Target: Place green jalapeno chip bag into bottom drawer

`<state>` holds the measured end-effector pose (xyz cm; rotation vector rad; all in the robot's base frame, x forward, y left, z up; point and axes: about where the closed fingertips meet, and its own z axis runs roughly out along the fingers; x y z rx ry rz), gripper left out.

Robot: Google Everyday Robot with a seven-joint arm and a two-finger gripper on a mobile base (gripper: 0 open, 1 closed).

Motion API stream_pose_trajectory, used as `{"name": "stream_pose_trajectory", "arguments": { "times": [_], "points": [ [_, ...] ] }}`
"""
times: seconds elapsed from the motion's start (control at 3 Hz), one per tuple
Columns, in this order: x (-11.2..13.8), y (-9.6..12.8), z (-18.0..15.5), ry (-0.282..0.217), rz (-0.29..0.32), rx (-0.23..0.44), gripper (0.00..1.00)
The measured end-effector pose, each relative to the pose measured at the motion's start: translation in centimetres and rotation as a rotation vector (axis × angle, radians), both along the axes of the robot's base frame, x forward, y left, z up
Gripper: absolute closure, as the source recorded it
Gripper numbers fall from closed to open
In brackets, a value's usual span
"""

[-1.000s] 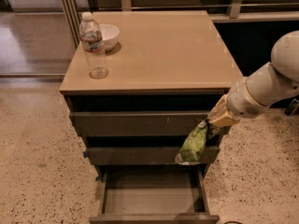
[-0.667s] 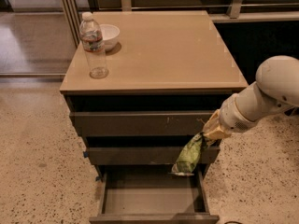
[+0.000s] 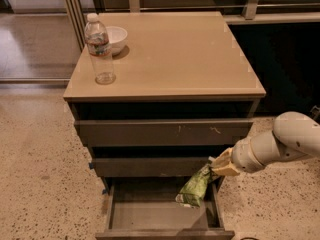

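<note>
Above the open bottom drawer, the gripper pinches the green jalapeno chip bag by its top end, the bag hanging over the drawer's right side.

Bottle standing at cabinet top's front-left corner, bowl sitting just behind it, to its rt. Btm drawer sticking out frontmost, below mid drawer. Gripper hanging over its rt side, pinching top of bag; bag dangling over drawer's rt part.
</note>
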<state>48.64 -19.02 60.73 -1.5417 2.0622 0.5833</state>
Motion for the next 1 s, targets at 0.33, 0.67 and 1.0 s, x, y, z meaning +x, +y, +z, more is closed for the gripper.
{"name": "stream_pose_trajectory", "arguments": {
  "times": [0.33,0.67,1.0],
  "points": [
    [-0.3,0.4,-1.8,0.025,0.008,0.018,1.0],
    [-0.8,0.4,-4.0,-0.003,0.033,-0.007,1.0],
    [-1.0,0.9,-9.3,-0.043,0.052,-0.017,1.0]
  ]
}}
